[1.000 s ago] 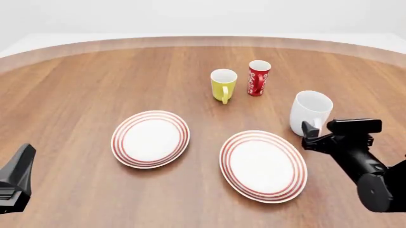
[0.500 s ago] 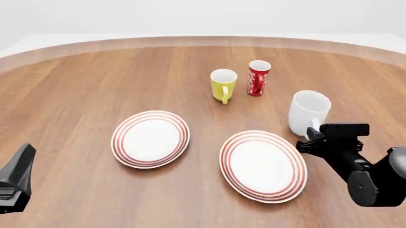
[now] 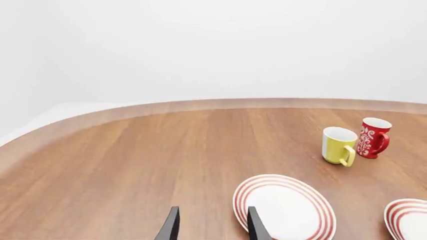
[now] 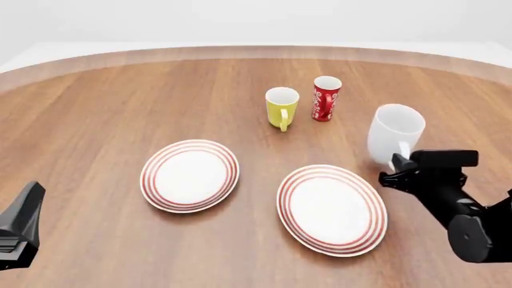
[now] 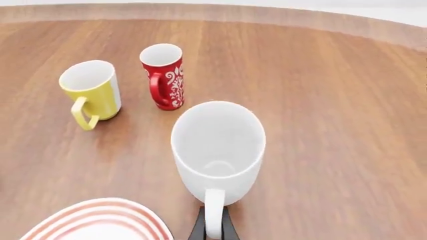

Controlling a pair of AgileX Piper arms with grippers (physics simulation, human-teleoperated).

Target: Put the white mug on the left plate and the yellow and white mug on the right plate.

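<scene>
While your right end effector (image 5: 212, 227) pinches the white mug's (image 4: 394, 134) handle, the mug tilts just beyond the right plate (image 4: 332, 209); the left plate (image 4: 190, 175) lies farther left, near your idle left end effector (image 3: 210, 226), fingers parted.

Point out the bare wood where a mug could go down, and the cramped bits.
Open wood: all along the left plate's left side, and the far table behind both plates. Narrower strip between left plate and right plate. Crowded: yellow and white mug beside red cup, and the white mug in the right gripper.
</scene>
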